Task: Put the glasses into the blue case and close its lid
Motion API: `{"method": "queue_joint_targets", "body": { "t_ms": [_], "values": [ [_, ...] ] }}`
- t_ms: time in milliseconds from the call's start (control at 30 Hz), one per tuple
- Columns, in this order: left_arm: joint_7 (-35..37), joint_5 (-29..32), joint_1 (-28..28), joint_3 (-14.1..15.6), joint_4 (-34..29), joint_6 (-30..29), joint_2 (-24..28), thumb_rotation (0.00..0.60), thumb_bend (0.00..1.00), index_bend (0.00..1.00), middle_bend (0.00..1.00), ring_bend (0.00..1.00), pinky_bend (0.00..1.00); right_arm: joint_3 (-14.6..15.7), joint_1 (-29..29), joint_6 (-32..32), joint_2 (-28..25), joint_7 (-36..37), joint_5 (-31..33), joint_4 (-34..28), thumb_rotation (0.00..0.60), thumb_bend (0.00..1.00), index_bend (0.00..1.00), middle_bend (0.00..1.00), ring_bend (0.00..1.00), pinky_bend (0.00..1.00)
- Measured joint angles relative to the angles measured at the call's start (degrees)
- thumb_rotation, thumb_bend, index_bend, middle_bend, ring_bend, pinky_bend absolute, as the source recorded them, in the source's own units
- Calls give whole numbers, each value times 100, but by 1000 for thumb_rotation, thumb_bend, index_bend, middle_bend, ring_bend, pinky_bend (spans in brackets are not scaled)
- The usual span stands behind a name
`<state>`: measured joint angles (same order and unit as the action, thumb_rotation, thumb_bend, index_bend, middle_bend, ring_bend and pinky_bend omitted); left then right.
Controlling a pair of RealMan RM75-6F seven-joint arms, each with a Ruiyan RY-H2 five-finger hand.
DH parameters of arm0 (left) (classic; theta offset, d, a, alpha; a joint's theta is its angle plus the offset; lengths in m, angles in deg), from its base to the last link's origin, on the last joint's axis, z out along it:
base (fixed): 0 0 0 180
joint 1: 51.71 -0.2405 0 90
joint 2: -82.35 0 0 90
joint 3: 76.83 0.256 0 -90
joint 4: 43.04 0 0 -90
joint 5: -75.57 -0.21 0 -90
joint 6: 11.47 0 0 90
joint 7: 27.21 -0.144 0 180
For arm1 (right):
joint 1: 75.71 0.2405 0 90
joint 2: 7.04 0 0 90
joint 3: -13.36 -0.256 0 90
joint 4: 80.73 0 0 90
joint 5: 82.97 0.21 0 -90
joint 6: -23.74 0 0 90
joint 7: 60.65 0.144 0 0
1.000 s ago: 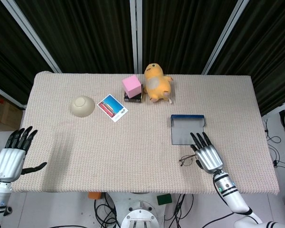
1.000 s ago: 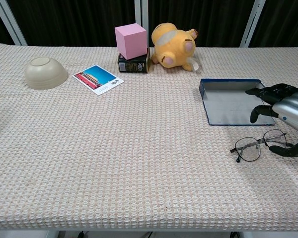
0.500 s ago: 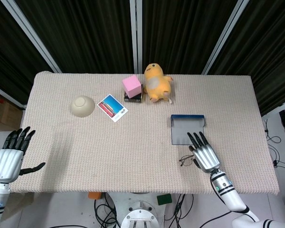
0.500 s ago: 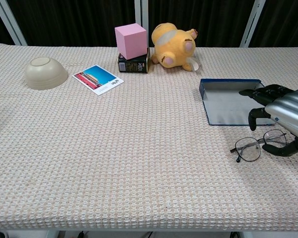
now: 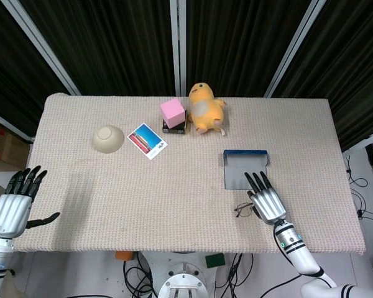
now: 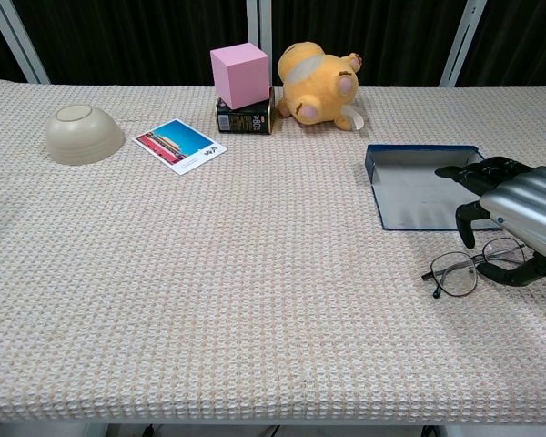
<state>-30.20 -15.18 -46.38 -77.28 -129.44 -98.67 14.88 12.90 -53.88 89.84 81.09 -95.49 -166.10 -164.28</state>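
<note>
Right hand (image 6: pixel 519 214): fingers spread over glasses (image 6: pixel 464 269), gripping nothing | Blue case (image 6: pixel 417 187): lid open | Left hand (image 5: pixel 13 202): fingers apart, empty, off counter (image 5: pixel 174 186)

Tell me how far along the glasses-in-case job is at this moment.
Nothing is finished yet. The blue case lies open on the table with nothing in it. The glasses lie on the cloth just in front of it. The right robot hand hovers over them with fingers spread, holding nothing; the left robot hand waits off the table's edge. Grasping, placing and closing the lid all remain.
</note>
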Motion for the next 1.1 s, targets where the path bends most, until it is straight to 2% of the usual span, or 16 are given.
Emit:
{"method": "queue_joint_targets", "body": {
  "t_ms": [200, 833, 1100],
  "values": [
    [0, 32, 16, -1, 8, 53, -1, 424, 20, 55, 0, 0, 74, 3, 23, -17, 29, 24, 9, 37, 600, 443, 574, 0, 0, 0],
    [-12, 41, 19, -3, 3, 52, 1, 422, 20, 55, 0, 0, 74, 22, 13, 122, 169, 185, -94, 247, 600, 477, 682, 15, 0, 0],
    [-19, 55, 25, 2, 0, 81, 10, 422, 19, 55, 0, 0, 73, -128, 71, 195, 68, 312, -114, 123, 600, 489, 697, 0, 0, 0]
  ]
}}
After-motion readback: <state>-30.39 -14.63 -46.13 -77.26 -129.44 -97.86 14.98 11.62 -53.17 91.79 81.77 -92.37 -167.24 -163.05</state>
